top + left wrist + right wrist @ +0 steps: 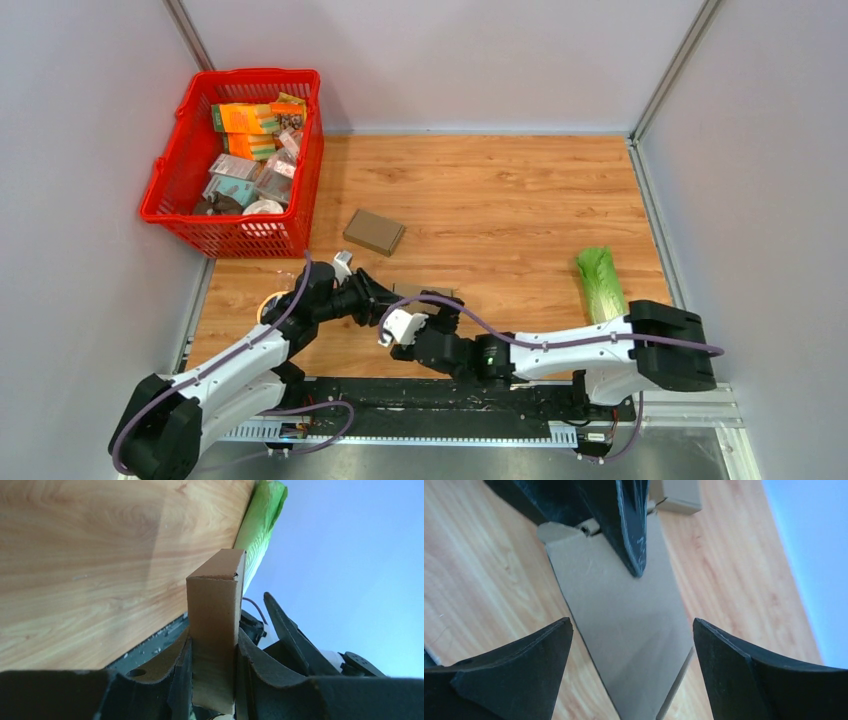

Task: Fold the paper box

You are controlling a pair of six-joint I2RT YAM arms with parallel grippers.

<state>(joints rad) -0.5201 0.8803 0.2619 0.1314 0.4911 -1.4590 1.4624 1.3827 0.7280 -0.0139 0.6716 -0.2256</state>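
Paper box [215, 605] sits near the middle of the tabletop's [520, 200] near edge. The jaws of the left gripper [212, 652] are clamped on one end of it. Right gripper [632, 627]: jaws spread wide above the box panel. A second box [374, 232] lies flat, farther toward the far edge.

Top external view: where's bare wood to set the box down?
Free: far centre and right, between the folded cardboard box and the napa cabbage. Crowded: near centre, where left gripper and right gripper meet at the paper box, and far left by the red basket.
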